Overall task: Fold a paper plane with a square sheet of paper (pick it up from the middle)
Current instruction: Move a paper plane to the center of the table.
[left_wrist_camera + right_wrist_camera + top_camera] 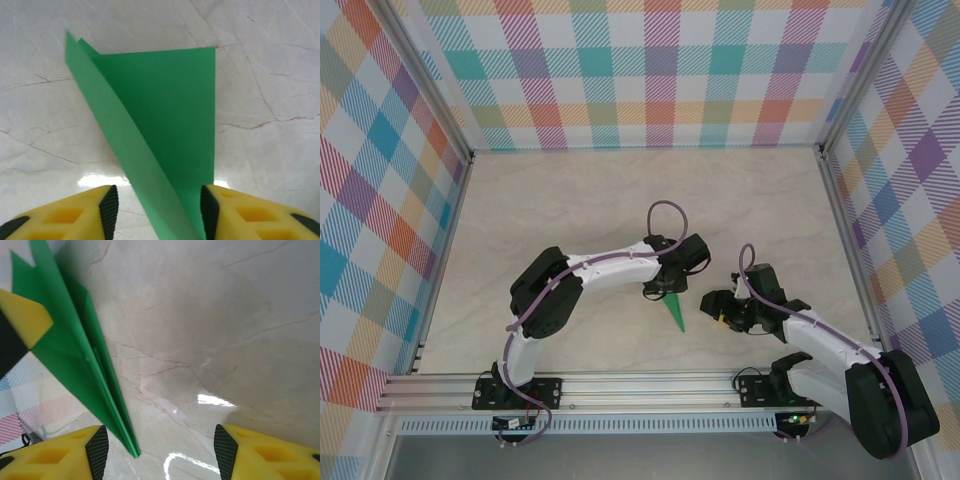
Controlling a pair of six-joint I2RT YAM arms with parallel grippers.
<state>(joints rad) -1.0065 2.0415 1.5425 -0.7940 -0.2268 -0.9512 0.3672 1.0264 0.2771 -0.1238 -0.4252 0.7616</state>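
here the paper plane (673, 310) sits just right of centre in the top view, a narrow green dart with its point aimed at the bottom of the frame. in the left wrist view its layered creases run from upper left down to the bottom edge, and one flap stands up off the pale table (570, 200).

the left gripper (159, 210) straddles the wide tail end. its jaws stand apart, the right-hand pad at the paper's edge and bare table showing between the left-hand pad and the raised flap, so nothing is clamped yet. the right gripper (161, 447) is spread wide with nothing held, and the plane's point lies low between its fingers, closer to the left-hand one. at the upper left of that view a finger of the other arm rests against the green.

the folding looks nearly done, and the step in hand seems to be pinching the body to set the crease. to do it well, the left jaws should close squarely across the centre fold so the layers stack rather than skew. the raised flap could buckle if caught off-line. the right gripper should stay clear of the tip.
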